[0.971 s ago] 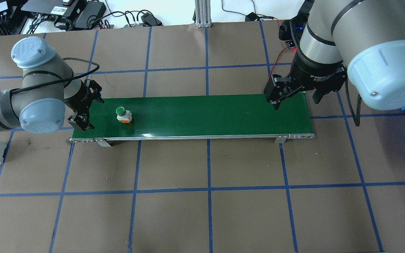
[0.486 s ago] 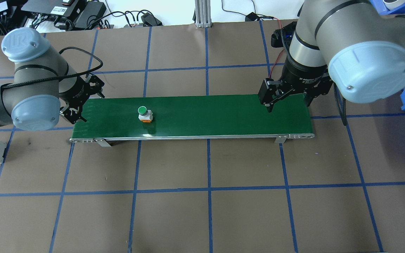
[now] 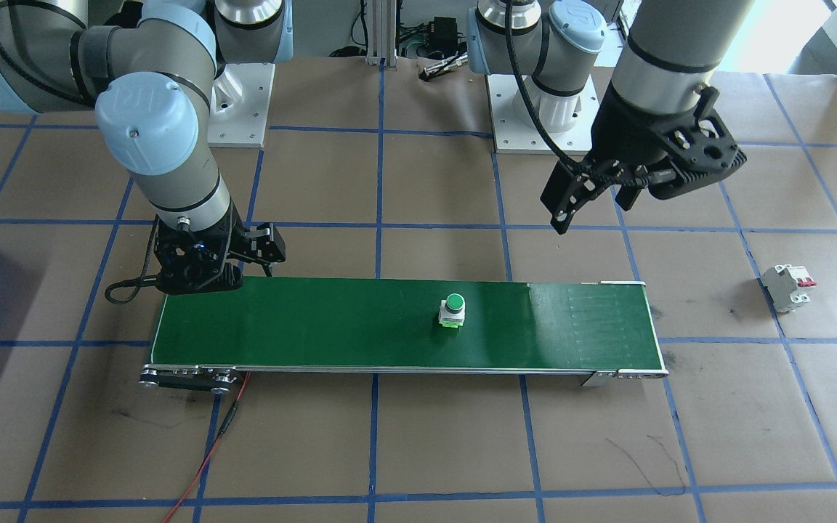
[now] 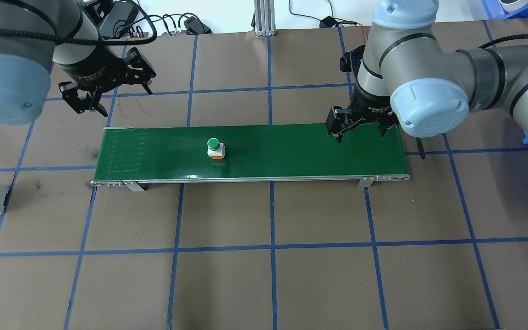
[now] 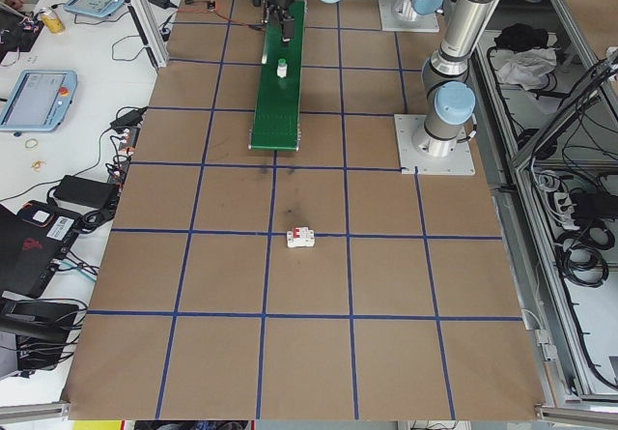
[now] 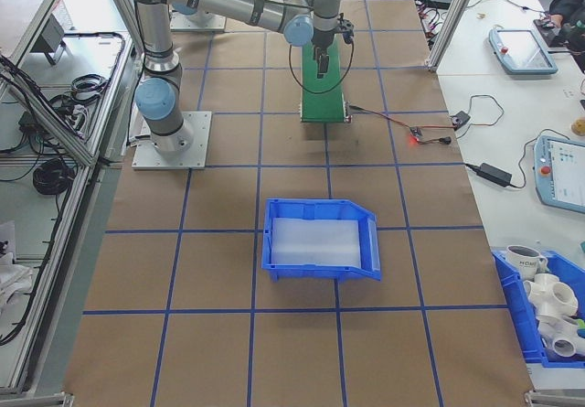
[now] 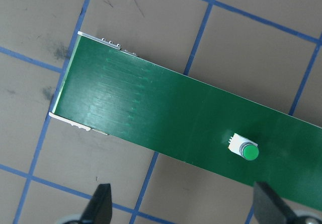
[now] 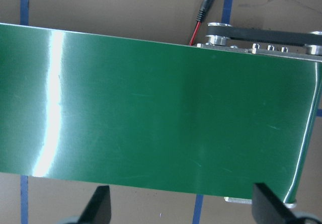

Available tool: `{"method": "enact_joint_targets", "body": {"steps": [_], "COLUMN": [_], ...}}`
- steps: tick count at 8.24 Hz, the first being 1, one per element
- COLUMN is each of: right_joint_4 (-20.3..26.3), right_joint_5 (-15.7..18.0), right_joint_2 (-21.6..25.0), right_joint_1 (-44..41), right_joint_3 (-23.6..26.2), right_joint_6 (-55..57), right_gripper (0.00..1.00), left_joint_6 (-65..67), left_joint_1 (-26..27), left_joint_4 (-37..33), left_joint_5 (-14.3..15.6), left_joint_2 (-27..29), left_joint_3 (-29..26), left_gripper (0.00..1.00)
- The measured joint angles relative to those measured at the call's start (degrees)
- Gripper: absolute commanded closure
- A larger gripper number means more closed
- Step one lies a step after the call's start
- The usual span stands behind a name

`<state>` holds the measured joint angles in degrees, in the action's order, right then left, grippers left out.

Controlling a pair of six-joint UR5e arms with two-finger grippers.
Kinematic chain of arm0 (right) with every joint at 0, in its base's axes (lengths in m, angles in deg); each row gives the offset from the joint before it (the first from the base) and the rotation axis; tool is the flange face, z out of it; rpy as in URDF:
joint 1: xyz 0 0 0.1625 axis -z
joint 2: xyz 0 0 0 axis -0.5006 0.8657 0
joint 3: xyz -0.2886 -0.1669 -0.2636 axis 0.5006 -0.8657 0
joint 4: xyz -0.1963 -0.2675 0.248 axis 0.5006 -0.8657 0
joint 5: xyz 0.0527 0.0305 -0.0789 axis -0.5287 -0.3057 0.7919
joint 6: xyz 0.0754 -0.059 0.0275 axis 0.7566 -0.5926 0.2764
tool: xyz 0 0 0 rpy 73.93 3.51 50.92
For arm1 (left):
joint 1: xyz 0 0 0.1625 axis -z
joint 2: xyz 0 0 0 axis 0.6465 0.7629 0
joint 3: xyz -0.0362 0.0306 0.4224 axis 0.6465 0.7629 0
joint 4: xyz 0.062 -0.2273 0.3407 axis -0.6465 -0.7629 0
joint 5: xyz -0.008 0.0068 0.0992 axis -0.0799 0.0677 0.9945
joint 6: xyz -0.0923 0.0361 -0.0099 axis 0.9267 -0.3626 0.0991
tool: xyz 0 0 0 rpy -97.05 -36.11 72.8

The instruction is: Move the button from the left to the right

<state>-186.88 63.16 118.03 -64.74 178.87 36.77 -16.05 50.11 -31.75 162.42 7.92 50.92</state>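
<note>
Green belting carries the button (image 4: 214, 148), which I see standing upright on the conveyor (image 4: 291, 156), a little toward its left end from the middle and nearer the front edge than the back. Nothing is holding it. My left gripper (image 4: 103, 91) hangs off the belt beyond its back-left corner, jaws spread and empty. My right gripper (image 4: 360, 126) hovers over the back edge near the right end, jaws also spread, with bare belt beneath it in its wrist view. I judge the transfer roughly half done: the button is off the left end, but the crossing to the right end and the pick-up there remain.
</note>
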Motion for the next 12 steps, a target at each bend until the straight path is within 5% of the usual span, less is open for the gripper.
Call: {"method": "enact_joint_targets", "body": {"steps": [3,6,12], "right_joint_4": [-2.43,-3.75,-8.8], "right_joint_5": [-2.84,-8.68,-12.3], "right_joint_2": [-1.14,-1.16,-3.36], "right_joint_1": [0.03,0.03,-2.42], "right_joint_3": [0.5,0.61,0.97], "right_joint_6": [1.81,7.95,17.34], "right_gripper": [0.0,0.0,0.02], "left_joint_6": [-11.07,-13.12,-13.05], "left_joint_1": [1.49,1.69,2.11], "left_joint_4": [-8.18,-6.81,-3.42], "left_joint_5": [1.45,1.11,0.67], "left_joint_2": [-0.78,0.3,0.37], "left_joint_3": [-7.73,-8.38,-8.1], "left_gripper": [0.0,0.0,0.0]}}
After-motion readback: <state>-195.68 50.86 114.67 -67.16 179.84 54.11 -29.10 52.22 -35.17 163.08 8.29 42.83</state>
